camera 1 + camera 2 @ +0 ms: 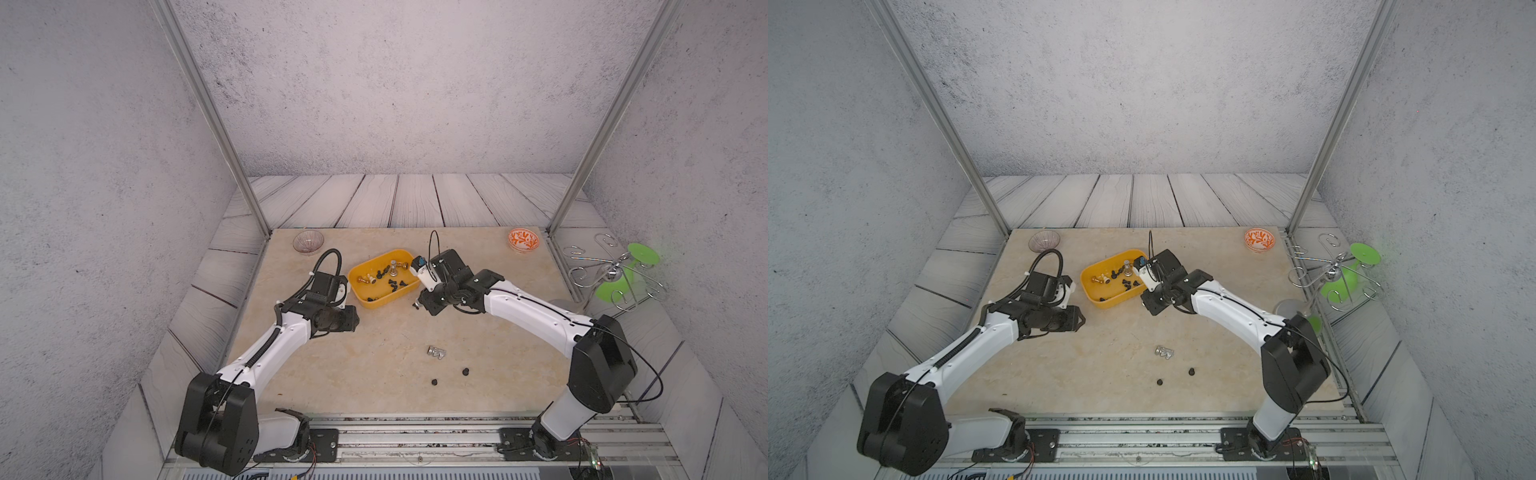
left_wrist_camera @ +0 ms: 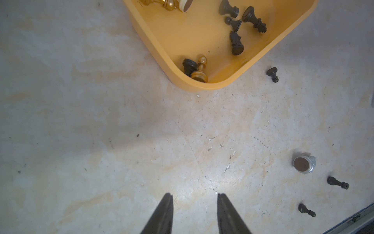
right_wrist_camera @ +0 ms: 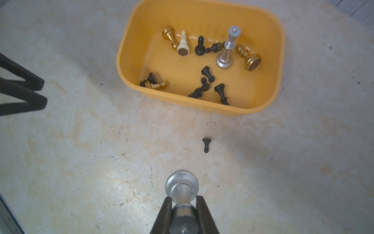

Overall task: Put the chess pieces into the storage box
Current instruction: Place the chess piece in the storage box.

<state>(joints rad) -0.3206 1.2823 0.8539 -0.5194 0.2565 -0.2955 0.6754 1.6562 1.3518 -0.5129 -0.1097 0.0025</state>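
In both top views: bright yellow storage box (image 1: pixel 386 302) (image 1: pixel 1113 302) mid-table (image 1: pixel 332 374), low-walled, round-cornered, holding gold, black, cream and silver chess pieces (image 1: pixel 392 270). Well apart from the box, toward the arm bases: a toppled silver piece (image 1: pixel 436 352) and two black pieces (image 1: pixel 465 371).

Left wrist view: left pincer (image 2: pixel 195 195) released, empty, short of the box's corner.

Right wrist view: right pincer (image 3: pixel 183 198) clenched on a silver pawn (image 3: pixel 181 182) near the box, with a black pawn (image 3: pixel 206 144) lying between.

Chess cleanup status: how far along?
Done: about a dozen pieces in the box. In hand: right gripper shut on a silver piece. To do: a black pawn beside the box, a loose silver piece and two black pieces on the table. Left gripper open, empty.
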